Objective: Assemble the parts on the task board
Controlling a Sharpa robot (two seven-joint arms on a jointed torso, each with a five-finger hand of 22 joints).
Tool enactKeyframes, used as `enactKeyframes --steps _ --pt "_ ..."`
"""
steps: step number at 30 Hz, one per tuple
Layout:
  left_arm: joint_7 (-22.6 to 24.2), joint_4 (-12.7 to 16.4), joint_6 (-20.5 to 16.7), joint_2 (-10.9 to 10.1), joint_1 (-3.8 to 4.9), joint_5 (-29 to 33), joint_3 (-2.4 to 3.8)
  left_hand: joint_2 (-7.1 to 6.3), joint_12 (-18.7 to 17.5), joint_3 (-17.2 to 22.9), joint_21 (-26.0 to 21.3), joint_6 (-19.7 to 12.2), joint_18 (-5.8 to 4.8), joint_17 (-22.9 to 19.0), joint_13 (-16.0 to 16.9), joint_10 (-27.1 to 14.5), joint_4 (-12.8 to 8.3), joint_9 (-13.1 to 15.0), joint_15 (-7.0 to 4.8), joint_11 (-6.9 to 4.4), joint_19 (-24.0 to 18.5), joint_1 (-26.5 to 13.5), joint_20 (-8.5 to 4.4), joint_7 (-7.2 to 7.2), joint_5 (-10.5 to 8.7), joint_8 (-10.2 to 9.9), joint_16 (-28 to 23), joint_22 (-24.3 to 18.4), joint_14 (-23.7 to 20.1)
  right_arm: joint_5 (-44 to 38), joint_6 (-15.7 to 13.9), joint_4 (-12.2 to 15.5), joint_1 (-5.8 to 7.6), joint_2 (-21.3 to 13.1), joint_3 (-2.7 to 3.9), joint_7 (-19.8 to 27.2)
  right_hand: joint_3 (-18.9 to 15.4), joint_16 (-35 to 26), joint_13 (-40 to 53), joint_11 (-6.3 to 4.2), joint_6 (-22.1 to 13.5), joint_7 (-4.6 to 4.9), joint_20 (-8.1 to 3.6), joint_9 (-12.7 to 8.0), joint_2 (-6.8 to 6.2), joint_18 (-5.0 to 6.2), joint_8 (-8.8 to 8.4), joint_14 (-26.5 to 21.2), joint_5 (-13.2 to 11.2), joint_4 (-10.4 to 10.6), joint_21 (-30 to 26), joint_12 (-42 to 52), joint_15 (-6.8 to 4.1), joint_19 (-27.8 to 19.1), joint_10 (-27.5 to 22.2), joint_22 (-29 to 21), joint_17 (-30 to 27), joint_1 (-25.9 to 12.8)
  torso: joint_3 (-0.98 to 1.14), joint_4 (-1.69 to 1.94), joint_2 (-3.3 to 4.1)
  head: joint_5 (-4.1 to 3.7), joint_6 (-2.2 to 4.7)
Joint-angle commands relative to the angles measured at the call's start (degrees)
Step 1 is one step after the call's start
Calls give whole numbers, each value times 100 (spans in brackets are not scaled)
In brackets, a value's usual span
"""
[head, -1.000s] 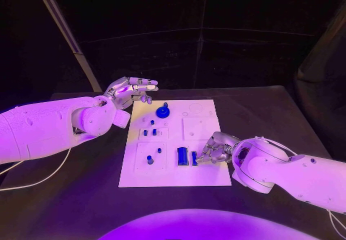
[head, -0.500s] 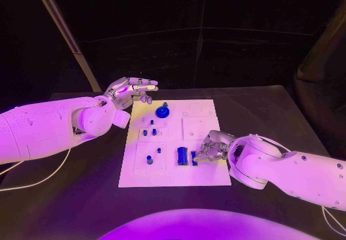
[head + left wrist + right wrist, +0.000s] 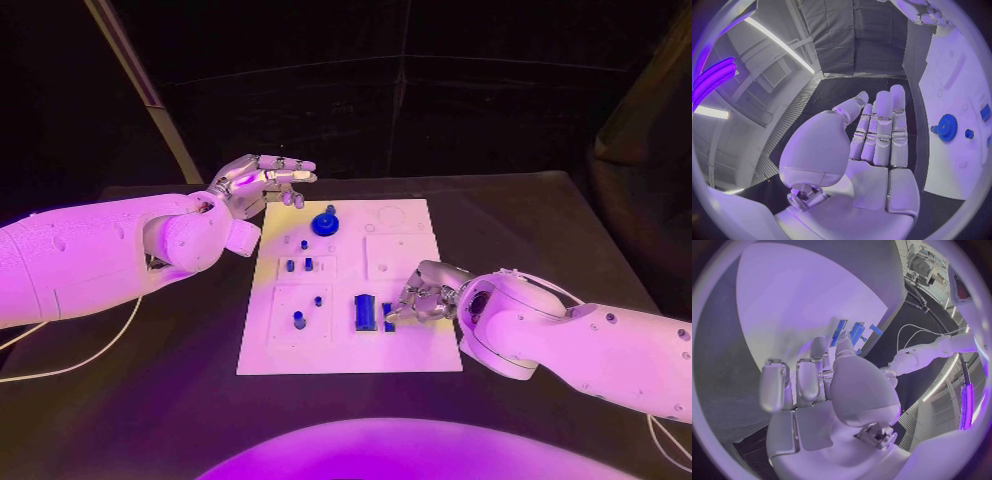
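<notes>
Two white arms reach over the black table (image 3: 173, 400), and we go from there down to the small pieces. Our left arm comes in over the table's far left, its hand (image 3: 265, 181) raised just off the far left corner of the board (image 3: 418, 350); its fingers are close together and slightly bent, and it holds nothing. Our right arm crosses from the right side, and its hand (image 3: 418, 297) rests low over the board's near right part, fingers curled down toward a blue block. We cannot tell whether it grips that piece or only touches it.

The board lies in the middle of the table. A round blue gear (image 3: 326, 224) stands near its far edge. A larger blue block (image 3: 366, 312) sits in the near half, with a slimmer one (image 3: 388, 317) just beside it, at our right fingertips. Several small blue pegs (image 3: 300, 318) stand on the board's left half.
</notes>
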Motion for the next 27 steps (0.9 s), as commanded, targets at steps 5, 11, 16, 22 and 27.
enactKeyframes --steps 5,11,16,22,27 --pt "75 -11 72 12 6 12 3 -12 34 -96 -66 -42 23 -35 -7 -47 30 -5 12 10 -60 -108 9 2 3 23 -59 -32 -89 1331 -439 42 18 -289 11 1429 -55 -567 -360 150 -518 183 82 -124 -19 105 -273 45 22 12 -460 -536 123 -469 -439 -665 -625 2 -10 -13 -30 -39 102" --pt "221 -58 73 52 -14 13 2 -114 105 -482 -644 -82 13 -422 -2 -154 190 0 109 44 -513 -281 118 12 7 44 -775 -433 -637 3257 -312 -402 191 -416 27 3149 140 -3218 -1063 339 -687 367 252 -245 286 629 -295 -973 90 -324 -2685 -1410 305 -2220 -1159 -3456 -3107 708 -53 -39 -120 -107 360" --pt "437 -292 102 204 -76 115 3 0 -124 -624 -1614 -51 14 -1116 -43 9 254 1 313 123 -1087 -182 345 43 -13 59 -2402 -1226 -1072 5009 -10 -1117 338 -283 50 4516 218 -5235 -2393 668 -896 516 661 -513 509 542 -508 -2395 -16 -644 -4437 -2573 793 -3244 -1540 -4548 -4178 1291 -127 -28 -294 -171 562" --pt "763 -663 0 427 -249 300 7 100 -690 -680 -2278 46 61 -1548 -40 313 288 -7 438 160 -1175 -96 509 45 14 -19 -3624 -1979 -881 5863 152 -2033 393 68 256 5246 226 -6506 -3798 824 -988 489 1021 -1095 584 682 -518 -2297 -33 -1059 -5835 -3213 1051 -3195 -1304 -5546 -5444 1168 -155 -66 -409 -173 793" --pt "964 -929 -89 599 -427 426 13 113 -984 -721 -2518 79 46 -1723 -40 445 287 -11 495 176 -1196 -60 585 44 -2 -100 -4117 -2317 -832 6069 314 -2656 404 348 347 5414 300 -6998 -4375 946 -1258 619 1185 -1468 511 652 -523 -2286 -2 -1336 -6690 -3307 1172 -3272 -1567 -6146 -6034 895 -164 -42 -497 -208 855"
